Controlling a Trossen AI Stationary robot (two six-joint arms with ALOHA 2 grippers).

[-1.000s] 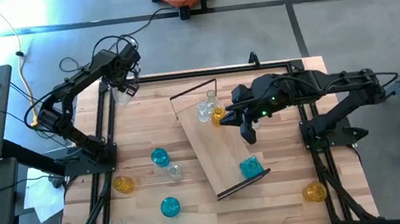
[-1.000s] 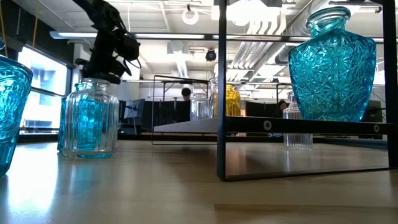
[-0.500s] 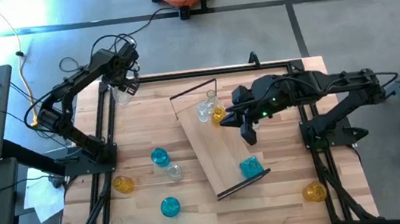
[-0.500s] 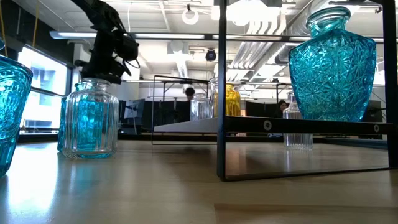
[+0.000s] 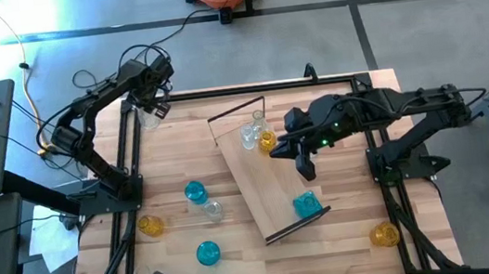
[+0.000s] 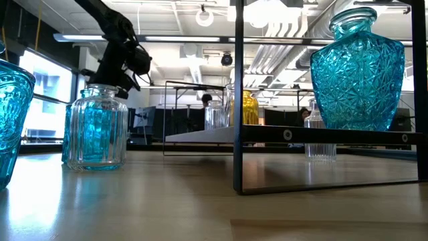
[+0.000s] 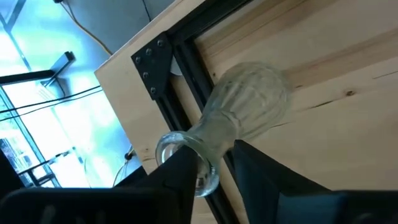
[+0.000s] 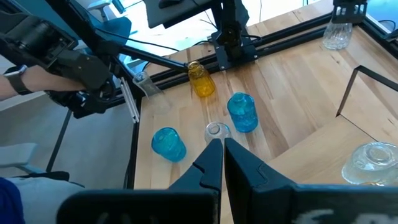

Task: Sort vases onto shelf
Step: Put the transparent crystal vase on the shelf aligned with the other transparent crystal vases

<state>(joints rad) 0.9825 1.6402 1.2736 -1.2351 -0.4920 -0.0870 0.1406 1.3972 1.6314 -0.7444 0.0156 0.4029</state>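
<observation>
My left gripper (image 5: 151,104) is at the table's far-left corner, closing on a clear ribbed vase (image 5: 151,120) (image 7: 249,102). My right gripper (image 5: 303,165) (image 8: 219,149) hovers shut and empty above the middle of the shelf (image 5: 269,185), a light plank lying aslant on the table. Two clear vases (image 5: 249,134) and an amber one (image 5: 268,141) stand at the shelf's far end; a blue one (image 5: 306,205) (image 6: 358,67) stands at its near end. Left of the shelf, two blue vases (image 5: 195,193) (image 5: 207,253), a clear one (image 5: 213,210) and an amber one (image 5: 150,226) stand on the table. Another amber vase (image 5: 384,234) stands near-right. My left gripper is closing on the clear vase's neck just under the rim (image 7: 211,146). One finger (image 7: 180,171) sits on each side, and they come down from above. The vase stands roughly upright below the fingers, over the corner by the black frame rail (image 7: 186,74). Whether its base rests on the table, I cannot tell.
A black metal frame runs round the table edge (image 5: 128,142). The shelf's thin dark end frames (image 5: 237,112) (image 6: 237,100) stand upright. Bare wood lies between the vase at my left gripper and the shelf's far end. A person's hand (image 8: 15,79) shows beyond the table's near side.
My left gripper has sunk slightly and closed further around the clear vase's neck. The right arm and the other vases have kept still.
</observation>
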